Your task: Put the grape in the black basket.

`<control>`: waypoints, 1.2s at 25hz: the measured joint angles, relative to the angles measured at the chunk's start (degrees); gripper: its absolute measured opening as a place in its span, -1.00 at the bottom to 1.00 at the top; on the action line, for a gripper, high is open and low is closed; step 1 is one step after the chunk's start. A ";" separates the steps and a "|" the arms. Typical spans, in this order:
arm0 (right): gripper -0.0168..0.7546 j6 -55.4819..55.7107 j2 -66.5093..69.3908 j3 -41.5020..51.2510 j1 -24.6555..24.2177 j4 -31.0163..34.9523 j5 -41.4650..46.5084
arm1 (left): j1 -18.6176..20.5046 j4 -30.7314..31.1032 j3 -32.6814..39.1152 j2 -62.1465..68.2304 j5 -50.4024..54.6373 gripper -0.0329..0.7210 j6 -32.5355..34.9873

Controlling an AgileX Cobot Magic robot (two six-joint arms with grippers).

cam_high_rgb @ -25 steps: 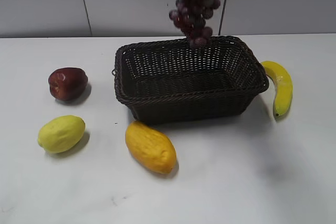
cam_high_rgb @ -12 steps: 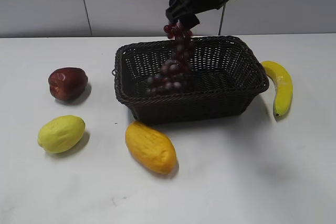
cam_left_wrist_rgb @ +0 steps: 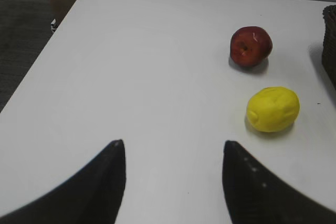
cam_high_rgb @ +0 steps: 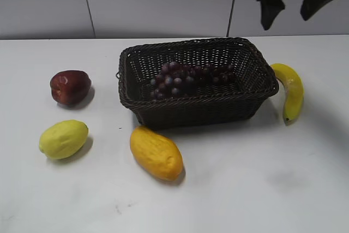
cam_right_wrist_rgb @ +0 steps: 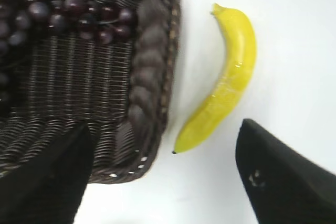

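- The grape (cam_high_rgb: 188,78) lies inside the basket (cam_high_rgb: 163,110), along its floor (task looks done).
- Right gripper (cam_high_rgb: 294,5), at two o'clock above, jaws wide, empty.
- Left gripper (cam_left_wrist_rgb: 173,153) parked aside, jaws wide.

Grape (cam_high_rgb: 188,79) inside the basket (cam_high_rgb: 196,110); banana (cam_high_rgb: 290,90) just right of it; mango (cam_high_rgb: 156,152) in front; apple (cam_high_rgb: 70,86) and lemon (cam_high_rgb: 63,138) to the left.
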 joint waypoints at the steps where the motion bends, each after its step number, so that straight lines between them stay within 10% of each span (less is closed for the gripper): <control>1: 0.69 -0.43 -0.74 0.67 -1.44 0.56 0.06 | 0.00 0.00 0.00 0.00 0.00 0.55 0.00; 9: 0.62 -4.08 -17.73 15.18 -8.64 1.72 0.06 | 0.00 0.00 0.00 0.00 0.00 0.55 0.00; 19: 0.58 -4.74 -51.91 51.65 -8.64 5.50 -7.67 | 0.00 0.00 0.00 0.00 0.00 0.55 0.00; 30: 0.58 -5.66 -82.35 71.21 -8.64 8.23 -6.71 | 0.00 0.00 0.00 0.00 0.00 0.55 0.00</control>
